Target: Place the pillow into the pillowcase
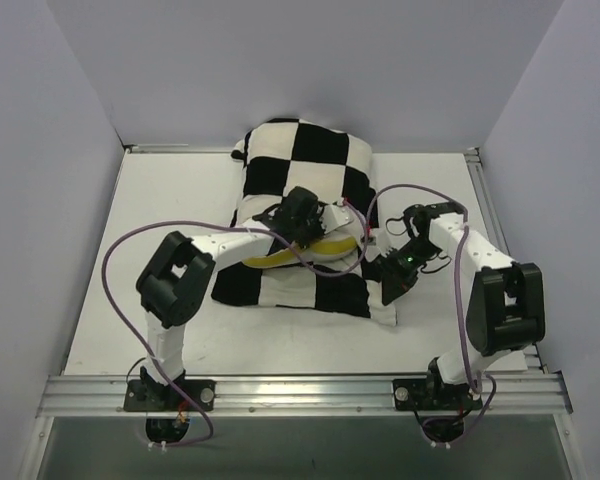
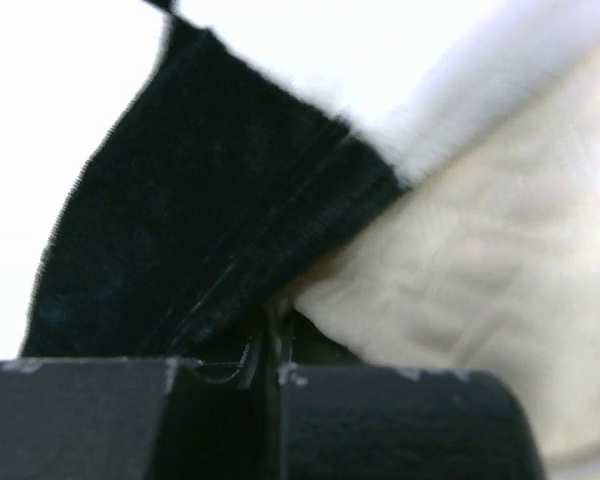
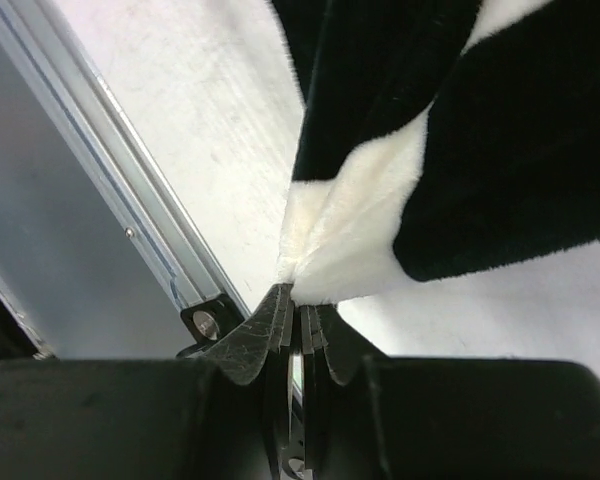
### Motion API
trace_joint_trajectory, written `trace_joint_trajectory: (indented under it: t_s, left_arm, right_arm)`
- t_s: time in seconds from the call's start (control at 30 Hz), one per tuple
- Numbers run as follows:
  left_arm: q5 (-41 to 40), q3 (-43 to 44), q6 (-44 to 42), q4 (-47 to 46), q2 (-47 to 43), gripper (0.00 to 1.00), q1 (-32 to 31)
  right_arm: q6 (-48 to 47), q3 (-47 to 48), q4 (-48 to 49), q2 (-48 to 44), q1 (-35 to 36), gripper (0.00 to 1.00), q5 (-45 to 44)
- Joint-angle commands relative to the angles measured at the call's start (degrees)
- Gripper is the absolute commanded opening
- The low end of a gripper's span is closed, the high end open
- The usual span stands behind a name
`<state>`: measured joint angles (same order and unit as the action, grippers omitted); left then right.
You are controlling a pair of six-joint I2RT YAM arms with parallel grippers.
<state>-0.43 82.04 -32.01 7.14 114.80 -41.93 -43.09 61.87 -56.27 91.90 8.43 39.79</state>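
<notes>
The black-and-white checkered pillowcase [image 1: 302, 180] lies in the middle of the table. The cream pillow is mostly inside it; its yellow side edge [image 1: 310, 252] shows at the opening. My left gripper [image 1: 342, 222] is over the opening, shut on the pillowcase's black hem [image 2: 230, 250], with cream pillow fabric [image 2: 480, 270] beside it. In the left wrist view that gripper [image 2: 265, 335] has its jaws together on the hem. My right gripper [image 1: 388, 292] is at the case's near right corner, and in the right wrist view it [image 3: 298, 292] is shut on a white patch of the pillowcase [image 3: 350, 240].
The white table [image 1: 180, 220] is walled by grey panels on three sides. An aluminium rail [image 1: 300, 392] runs along the near edge and shows in the right wrist view [image 3: 130, 200]. Purple cables [image 1: 120, 260] loop beside both arms.
</notes>
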Motion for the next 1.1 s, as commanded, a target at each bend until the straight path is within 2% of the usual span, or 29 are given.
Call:
trace_joint_trajectory:
  t_s: [0.0, 0.03, 0.07, 0.1, 0.13, 0.17, 0.2, 0.23, 0.27, 0.3, 0.37, 0.43, 0.47, 0.53, 0.57, 0.6, 0.67, 0.77, 0.83, 0.93, 1.0, 1.03, 1.07]
  left_arm:
    - [2.93, -9.32, -3.48, -3.89, -8.95, 0.0, 7.83]
    - [7.24, -12.83, -5.59, -3.1, -15.16, 0.0, 8.0]
    - [16.77, -16.18, -11.18, 0.65, -18.36, 0.0, 8.09]
    - [21.04, -22.65, -14.45, 3.64, -24.65, 0.0, 8.27]
    - [25.6, -25.32, -17.62, 10.81, -27.67, 0.0, 8.44]
    - [31.48, -28.05, -24.87, 15.49, -30.4, 0.0, 8.88]
    - [33.89, -32.16, -28.68, 19.72, -35.39, 0.0, 9.06]
    - [34.96, -34.73, -35.25, 26.46, -37.79, 0.0, 9.15]
    - [34.97, -36.84, -37.49, 28.53, -40.16, 0.0, 9.32]
    - [34.62, -40.87, -39.6, 30.2, -44.45, 0.0, 10.02]
    - [33.39, -43.79, -44.97, 32.93, -48.08, 0.01, 11.25]
    - [32.68, -46.34, -47.35, 33.82, -51.95, 0.04, 14.76]
    - [32.86, -46.7, -48.57, 34.08, -52.92, 0.11, 16.17]
    - [33.29, -46.36, -48.93, 35.31, -54.24, 0.15, 18.99]
    - [33.65, -46.1, -48.42, 35.4, -54.59, 0.16, 19.52]
    - [33.91, -45.74, -47.54, 35.32, -55.03, 0.25, 20.13]
    - [34.79, -45.04, -45.25, 35.4, -55.39, 0.29, 20.66]
    - [33.57, -44.69, -42.88, 35.14, -56.09, 0.3, 20.84]
    - [32.95, -44.69, -40.69, 35.14, -56.27, 0.28, 21.89]
    - [32.94, -44.77, -39.54, 35.05, -57.5, 0.27, 23.21]
    - [32.42, -44.86, -38.57, 34.7, -58.29, 0.26, 24.18]
    - [32.24, -44.86, -37.52, 34.26, -58.46, 0.26, 24.53]
    - [31.72, -44.95, -37.43, 34.0, -58.55, 0.26, 25.14]
  right_arm:
    - [-3.4, 0.18, -31.18, -7.07, 6.5, 0.0, 3.27]
    - [-3.75, 0.53, -31.18, -8.21, 8.08, 0.0, 4.23]
    - [-3.75, 1.75, -31.18, -9.62, 9.49, 0.08, 5.98]
    - [-3.93, 2.9, -31.09, -9.98, 9.42, 0.14, 6.52]
    - [-4.45, 4.3, -31.01, -9.81, 8.89, 0.25, 6.44]
    - [-4.46, 5.97, -30.92, -8.68, 6.19, 0.39, 6.09]
    - [-4.46, 11.03, -31.0, -7.71, 4.25, 0.43, 6.44]
    - [-3.76, 13.95, -31.0, -4.48, 1.62, 0.47, 7.14]
    - [-2.62, 17.81, -31.0, -2.45, -2.76, 0.5, 9.32]
    - [-1.57, 24.99, -31.09, -0.6, -4.8, 0.51, 10.47]
    - [2.89, 32.41, -28.22, 4.68, -6.84, 0.57, 11.45]
    - [10.44, 38.12, -20.59, 7.58, -7.28, 0.57, 9.01]
    - [19.18, 38.41, -8.71, 8.12, -6.85, 0.59, 6.81]
    - [24.43, 40.86, 0.15, 11.7, -4.4, 0.64, 3.38]
    - [27.5, 42.44, 7.51, 13.47, -3.08, 0.65, 1.8]
    - [30.49, 44.72, 9.32, 15.75, -1.67, 0.65, 1.43]
    - [34.37, 52.54, 13.35, 22.86, 3.07, 0.65, -0.06]
    - [38.87, 59.49, 18.28, 30.26, 8.87, 0.65, -3.22]
    - [36.7, 61.17, 19.61, 34.02, 13.08, 0.66, -8.03]
    - [34.05, 60.22, 22.6, 38.77, 15.91, 0.66, -10.61]
    - [33.51, 59.78, 22.44, 41.86, 17.85, 0.6, -15.78]
    - [32.73, 59.34, 21.74, 44.48, 18.11, 0.48, -18.06]
    - [32.2, 59.07, 18.68, 45.64, 19.07, 0.41, -22.52]
